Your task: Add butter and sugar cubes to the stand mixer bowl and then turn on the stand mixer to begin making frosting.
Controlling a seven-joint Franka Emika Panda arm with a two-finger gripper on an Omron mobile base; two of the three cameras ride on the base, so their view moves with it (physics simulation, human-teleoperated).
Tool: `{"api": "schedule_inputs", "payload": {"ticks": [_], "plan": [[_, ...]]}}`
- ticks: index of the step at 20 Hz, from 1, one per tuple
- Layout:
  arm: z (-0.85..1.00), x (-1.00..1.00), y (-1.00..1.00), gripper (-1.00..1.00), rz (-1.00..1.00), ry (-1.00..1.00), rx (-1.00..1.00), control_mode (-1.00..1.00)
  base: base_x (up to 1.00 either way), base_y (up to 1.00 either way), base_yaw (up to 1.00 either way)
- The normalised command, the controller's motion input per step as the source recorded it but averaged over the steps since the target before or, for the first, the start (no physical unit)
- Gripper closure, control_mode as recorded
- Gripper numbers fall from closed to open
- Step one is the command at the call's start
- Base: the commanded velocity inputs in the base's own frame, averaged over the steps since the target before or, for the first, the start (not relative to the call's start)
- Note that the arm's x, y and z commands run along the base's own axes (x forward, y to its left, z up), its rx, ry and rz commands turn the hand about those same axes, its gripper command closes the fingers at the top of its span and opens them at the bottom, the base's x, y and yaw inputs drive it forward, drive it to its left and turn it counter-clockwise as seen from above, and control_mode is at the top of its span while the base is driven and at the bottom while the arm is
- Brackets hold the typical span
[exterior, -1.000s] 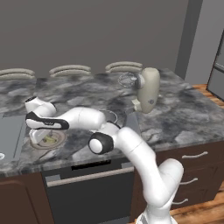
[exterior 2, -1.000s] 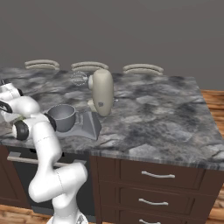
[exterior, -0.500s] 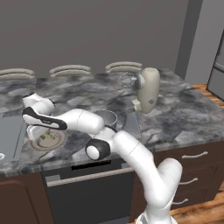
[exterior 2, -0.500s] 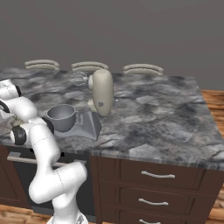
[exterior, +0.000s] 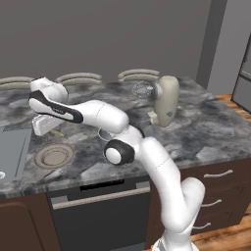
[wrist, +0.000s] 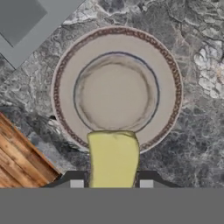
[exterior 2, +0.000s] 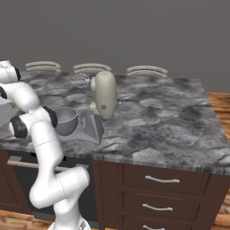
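Butter (wrist: pixel 113 158) lifted off plate

Butter's up off the plate, mixer bowl's sitting empty

The flat yellow rectangular butter stick (wrist: pixel 113 158) sits pinched between the two dark fingertips, hanging above the counter. The deep round grey metal bowl (exterior 2: pixel 65 120) stands upright on the grey base plate of the cream-beige stand mixer (exterior 2: pixel 103 95), its wire whisk raised behind the bowl.

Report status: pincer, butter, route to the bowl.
Pincer shut on yellow rectangular butter stick, above round tan plate. Deep grey metal mixer bowl waits at cream stand mixer. Nothing seen blocking.
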Motion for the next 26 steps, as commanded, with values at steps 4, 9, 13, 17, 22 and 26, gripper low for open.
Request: {"api": "schedule_inputs", "payload": {"ticks": [4,9,13,17,22,26], "plan": [[0.77,-0.09,-1.0,1.0,-0.03,-0.19,0.0,-1.0,0.0,0.0,0.0],[0.52,-0.01,-1.0,1.0,-0.04,-0.13,0.0,-1.0,0.0,0.0,0.0],[0.1,0.0,-1.0,1.0,-0.03,-0.06,0.0,-1.0,0.0,0.0,0.0],[0.0,0.0,-1.0,1.0,-0.01,-0.02,0.02,-1.0,0.0,0.0,0.0],[-0.17,0.0,-0.93,1.0,0.0,0.0,0.07,-1.0,0.0,0.0,0.0],[-0.39,0.0,-0.63,1.0,0.0,0.0,0.11,-1.0,0.0,0.0,0.0]]}}
